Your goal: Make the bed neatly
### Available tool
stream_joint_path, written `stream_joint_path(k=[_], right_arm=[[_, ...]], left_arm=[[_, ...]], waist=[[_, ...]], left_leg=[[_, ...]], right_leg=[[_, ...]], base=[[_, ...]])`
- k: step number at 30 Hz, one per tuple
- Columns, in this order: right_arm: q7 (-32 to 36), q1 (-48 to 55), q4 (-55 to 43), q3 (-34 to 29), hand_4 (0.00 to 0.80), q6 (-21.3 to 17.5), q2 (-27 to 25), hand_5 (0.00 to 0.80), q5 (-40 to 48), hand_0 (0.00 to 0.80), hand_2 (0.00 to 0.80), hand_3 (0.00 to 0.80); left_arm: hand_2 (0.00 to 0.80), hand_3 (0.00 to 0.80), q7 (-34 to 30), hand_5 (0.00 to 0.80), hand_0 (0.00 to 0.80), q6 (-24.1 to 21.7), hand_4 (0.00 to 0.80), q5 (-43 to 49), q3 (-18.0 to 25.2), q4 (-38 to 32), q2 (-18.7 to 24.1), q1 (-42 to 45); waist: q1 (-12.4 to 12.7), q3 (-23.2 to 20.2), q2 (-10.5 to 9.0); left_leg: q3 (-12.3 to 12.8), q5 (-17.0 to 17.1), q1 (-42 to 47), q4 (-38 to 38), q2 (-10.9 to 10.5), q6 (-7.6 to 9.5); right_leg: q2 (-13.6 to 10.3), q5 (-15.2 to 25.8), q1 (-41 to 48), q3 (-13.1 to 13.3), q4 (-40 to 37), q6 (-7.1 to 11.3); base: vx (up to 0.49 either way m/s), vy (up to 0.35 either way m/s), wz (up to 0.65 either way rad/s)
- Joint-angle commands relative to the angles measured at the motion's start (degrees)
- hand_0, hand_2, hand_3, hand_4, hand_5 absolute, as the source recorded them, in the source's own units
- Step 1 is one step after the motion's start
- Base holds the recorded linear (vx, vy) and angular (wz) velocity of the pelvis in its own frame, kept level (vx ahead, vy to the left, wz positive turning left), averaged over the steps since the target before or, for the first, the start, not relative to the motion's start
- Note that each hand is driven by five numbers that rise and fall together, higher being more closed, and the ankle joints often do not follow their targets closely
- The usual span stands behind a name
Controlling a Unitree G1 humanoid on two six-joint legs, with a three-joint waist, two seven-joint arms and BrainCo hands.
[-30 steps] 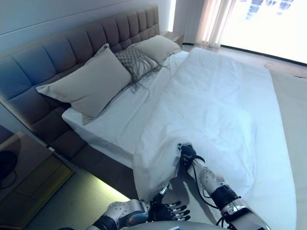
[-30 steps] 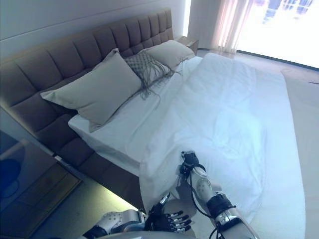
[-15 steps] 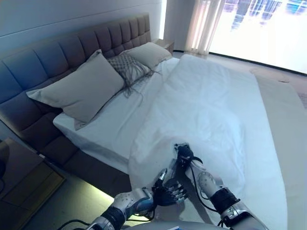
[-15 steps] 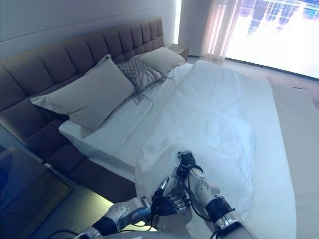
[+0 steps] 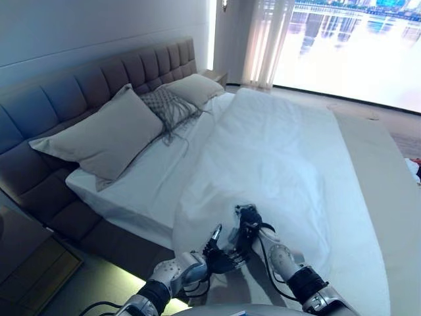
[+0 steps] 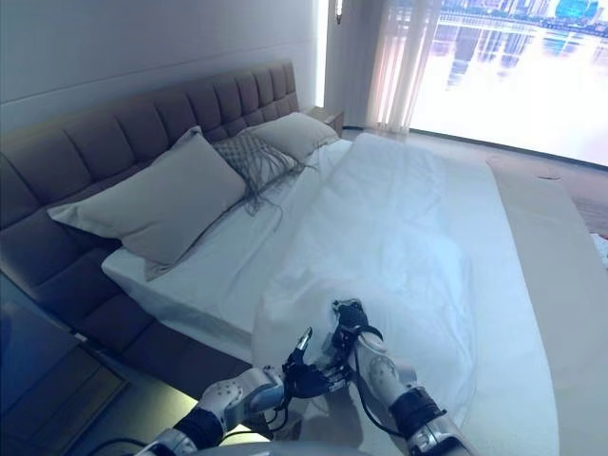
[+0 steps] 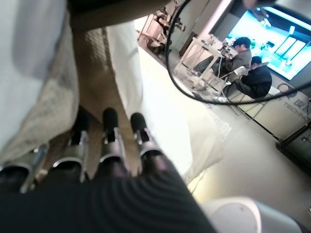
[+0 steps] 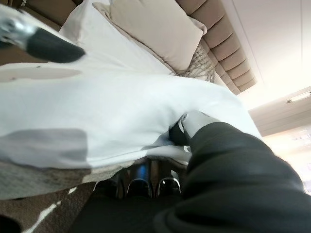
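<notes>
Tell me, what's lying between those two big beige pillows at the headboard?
A smaller grey patterned cushion with dangling tassels sits between the near pillow and the far pillow, plain in both eye views.

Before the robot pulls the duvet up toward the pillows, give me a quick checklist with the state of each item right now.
1. Right robot hand holding the white duvet: ok, its fingers are curled into the near edge.
2. Left robot hand gripping the duvet: not ok, its fingers are straight, just under the hanging edge.
3. Duvet covering the sheet up to the pillows: not ok, a wide strip of sheet is bare.
4. Pillows in place: ok, the near pillow, patterned cushion and far pillow lean on the headboard.
5. Far side of the duvet lying even: cannot tell.
</notes>
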Motion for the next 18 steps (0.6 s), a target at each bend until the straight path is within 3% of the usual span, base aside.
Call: stream_joint_path(k=[1, 10, 18], right_arm=[[3.53, -2.17, -6.51, 0.03, 0.800, -1.84, 1.58, 0.800, -1.02, 0.800, 0.800, 0.800], [3.81, -1.73, -6.85, 0.00, 0.800, -1.45, 1.83, 0.800, -0.56, 0.800, 0.800, 0.800], [4.60, 0.31, -7.00, 0.00, 0.800, -1.86, 2.07, 0.800, -0.13, 0.800, 0.800, 0.800]], left_arm=[[0.800, 0.800, -1.45, 0.800, 0.800, 0.61, 0.800, -3.46, -0.38, 4.45, -5.47, -4.93], [0.800, 0.800, -1.30, 0.800, 0.800, -1.07, 0.800, -3.25, 0.20, 3.98, -4.88, -4.59], [0.800, 0.800, -4.42, 0.800, 0.800, -0.86, 0.800, 2.48, 1.44, 3.71, -3.95, -4.03]], waist=[[0.92, -2.46, 1.72], [0.85, -2.41, 1.96], [0.94, -2.75, 2.34]], left_leg=[[3.48, 0.83, 0.40, 0.68, 4.37, 2.11], [3.65, 1.27, 0.41, 0.29, 4.48, 1.88], [3.59, 1.59, -0.25, 0.29, 4.57, 1.79]], right_leg=[[-3.43, 7.62, -5.54, -0.47, 1.05, 0.15], [-3.28, 7.50, -4.89, -0.84, 0.74, 0.09], [-2.99, 7.42, -4.40, -1.71, 0.34, 0.03]], base=[[0.006, -0.006, -0.03], [0.000, -0.001, 0.00], [0.000, 0.000, 0.00]])
